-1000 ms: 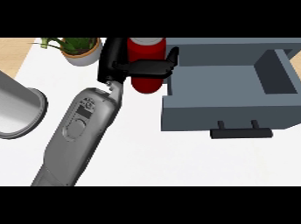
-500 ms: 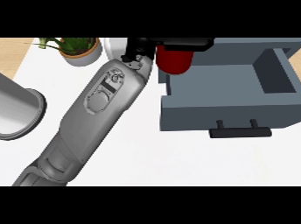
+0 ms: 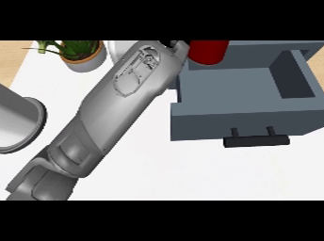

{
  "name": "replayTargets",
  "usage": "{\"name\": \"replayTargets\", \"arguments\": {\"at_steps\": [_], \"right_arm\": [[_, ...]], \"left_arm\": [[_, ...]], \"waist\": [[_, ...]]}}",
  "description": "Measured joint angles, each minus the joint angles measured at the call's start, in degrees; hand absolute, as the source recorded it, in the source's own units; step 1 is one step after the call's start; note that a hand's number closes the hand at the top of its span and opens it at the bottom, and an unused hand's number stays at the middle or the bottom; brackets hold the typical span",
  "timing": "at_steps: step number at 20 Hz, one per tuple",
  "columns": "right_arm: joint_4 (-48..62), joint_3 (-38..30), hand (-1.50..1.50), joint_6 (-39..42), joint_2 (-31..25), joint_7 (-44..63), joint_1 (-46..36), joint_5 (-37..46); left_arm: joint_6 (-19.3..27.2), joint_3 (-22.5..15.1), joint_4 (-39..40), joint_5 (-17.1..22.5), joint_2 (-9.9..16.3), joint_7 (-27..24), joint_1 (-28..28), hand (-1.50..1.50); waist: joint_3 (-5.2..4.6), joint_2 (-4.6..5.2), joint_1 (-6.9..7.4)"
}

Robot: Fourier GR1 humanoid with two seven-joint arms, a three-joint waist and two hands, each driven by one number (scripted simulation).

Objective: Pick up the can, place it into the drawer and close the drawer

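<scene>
Head view: the counter (image 3: 192, 174) is plain white and takes up most of the frame. Along the top left a strip of light wood (image 3: 5, 52) shows beyond its edge. A potted plant (image 3: 78, 54) in a white pot stands at the counter's far left, with thin green leaves spreading over the wood. A large grey cylinder (image 3: 8, 120) lies at the left edge, its rim facing the middle of the counter.

A grey forearm (image 3: 109, 117) runs from the lower left up to the top centre. It hides nearly all of its hand (image 3: 173, 44); only a small dark bit shows at the wrist's end, just beside the can, and I cannot tell whether the fingers are spread, pressed together or curled round anything.

The can (image 3: 208, 52) is red and shows at the top of the frame, over the far left corner of the drawer. Its upper part is cut off by the frame.

The drawer (image 3: 248, 117) is a blue-grey box, pulled open, with a black handle (image 3: 256, 140) on its near face. The other hand does not show.
</scene>
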Motion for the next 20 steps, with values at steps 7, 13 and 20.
{"name": "replayTargets", "arguments": {"at_steps": [7, 13, 20], "right_arm": [[0.2, 0.4, -1.5, -0.5, -0.5, 1.7, -2.4, 0.1], [2.0, 0.8, -1.5, -0.6, -0.3, 0.6, -3.5, 1.3], [3.2, 1.8, -1.5, -0.9, -0.2, 0.6, -5.2, 2.3]], "left_arm": [[0.8, -2.1, 10.1, 5.0, 0.0, -3.8, -6.2, 1.5], [1.0, -4.9, 15.6, 9.3, 0.0, -6.4, -8.4, 1.5], [3.1, -9.4, 20.0, 12.7, 0.0, -10.3, -8.3, 1.5]], "waist": [[0.03, 0.27, -0.78], [0.07, 0.45, -1.48], [0.1, 0.83, -2.77]]}}
